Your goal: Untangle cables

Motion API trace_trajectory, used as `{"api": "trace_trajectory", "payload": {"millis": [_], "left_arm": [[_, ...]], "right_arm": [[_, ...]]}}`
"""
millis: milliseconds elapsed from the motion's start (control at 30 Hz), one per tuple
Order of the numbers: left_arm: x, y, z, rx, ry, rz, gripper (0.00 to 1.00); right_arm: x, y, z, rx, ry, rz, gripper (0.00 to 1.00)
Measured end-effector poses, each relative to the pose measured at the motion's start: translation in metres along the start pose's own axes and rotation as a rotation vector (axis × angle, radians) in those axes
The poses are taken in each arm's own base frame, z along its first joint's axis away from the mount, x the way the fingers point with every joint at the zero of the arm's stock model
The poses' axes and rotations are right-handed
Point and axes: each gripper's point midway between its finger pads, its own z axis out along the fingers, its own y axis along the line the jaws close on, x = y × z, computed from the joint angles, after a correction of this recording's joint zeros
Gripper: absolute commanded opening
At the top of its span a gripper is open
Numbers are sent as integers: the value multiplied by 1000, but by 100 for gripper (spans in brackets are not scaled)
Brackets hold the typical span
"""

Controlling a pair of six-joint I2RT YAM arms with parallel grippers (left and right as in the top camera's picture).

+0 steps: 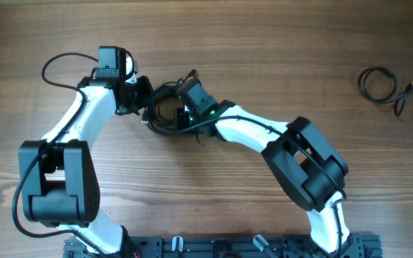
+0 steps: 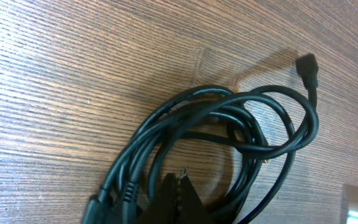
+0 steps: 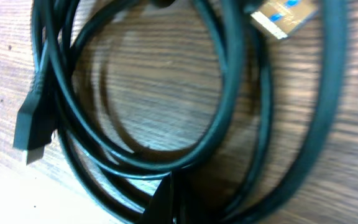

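Observation:
A bunch of tangled black cables [image 1: 162, 109] lies on the wooden table left of centre, with both grippers at it. My left gripper [image 1: 148, 100] reaches in from the left and my right gripper [image 1: 176, 109] from the right. In the left wrist view the left gripper [image 2: 180, 179] is shut, its tips inside the loops [image 2: 241, 118], strands passing on either side. A black plug [image 2: 307, 67] sticks out at the upper right. The right gripper [image 3: 169, 182] is shut too, its tips right against the lowest strand [image 3: 135, 167]. I see no strand between either pair of tips.
A separate coiled cable [image 1: 377, 84] lies alone at the far right. A blue-and-gold USB plug [image 3: 284, 15] and a black plug [image 3: 33, 130] belong to the bunch. A thick black arm wire [image 1: 56, 63] loops at the upper left. The arms' base rail [image 1: 221, 247] runs along the front edge.

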Motion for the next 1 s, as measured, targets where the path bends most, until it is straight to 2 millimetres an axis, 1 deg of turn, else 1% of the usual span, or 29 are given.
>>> {"api": "trace_trajectory", "payload": {"millis": [67,100,133,167,200,300,367,400,433,467,533,567,600,633,667,700,733,767,800,833,933,1000], "left_arm": [[0,0,0,0,0,0,4],[0,0,0,0,0,0,4],[0,0,0,0,0,0,4],[0,0,0,0,0,0,4],[0,0,0,0,0,0,4],[0,0,0,0,0,0,4],[0,0,0,0,0,0,4],[0,0,0,0,-1,0,4],[0,0,0,0,-1,0,4],[0,0,0,0,-1,0,6],[0,-1,0,0,0,2,13],[1,-2,0,2,1,4,15],[2,-6,1,8,0,15,16],[3,-13,3,20,0,31,16],[6,-22,4,38,3,51,17],[11,-32,6,53,10,73,19],[15,-40,8,64,17,93,25],[19,-47,9,74,24,116,27],[26,-55,11,83,35,150,28],[33,-64,12,94,46,196,27],[49,-77,20,120,83,329,27],[61,-85,25,163,121,402,30]], "right_arm": [[4,-19,-10,58,56,46,4],[1,-31,-16,78,67,74,4],[-2,-47,-24,110,88,100,4],[-3,-56,-29,124,97,113,4],[-5,-74,-39,158,118,132,4],[-6,-104,-57,211,151,164,4],[-3,-128,-74,266,189,193,4],[-2,-134,-81,279,204,193,5],[-7,-134,-87,270,198,173,12],[-17,-116,-98,213,169,116,13],[-27,-99,-102,145,138,77,17],[-31,-90,-103,110,125,60,17],[-33,-86,-102,89,122,52,15],[-35,-84,-102,78,113,54,15],[-42,-79,-101,59,85,56,15],[-45,-78,-100,51,73,55,17],[-48,-76,-100,46,63,55,17],[-49,-76,-100,44,58,55,17],[-50,-75,-100,41,54,53,14],[-51,-75,-100,40,50,53,14],[-55,-72,-99,27,36,54,13],[-60,-67,-99,0,20,74,12]]}}
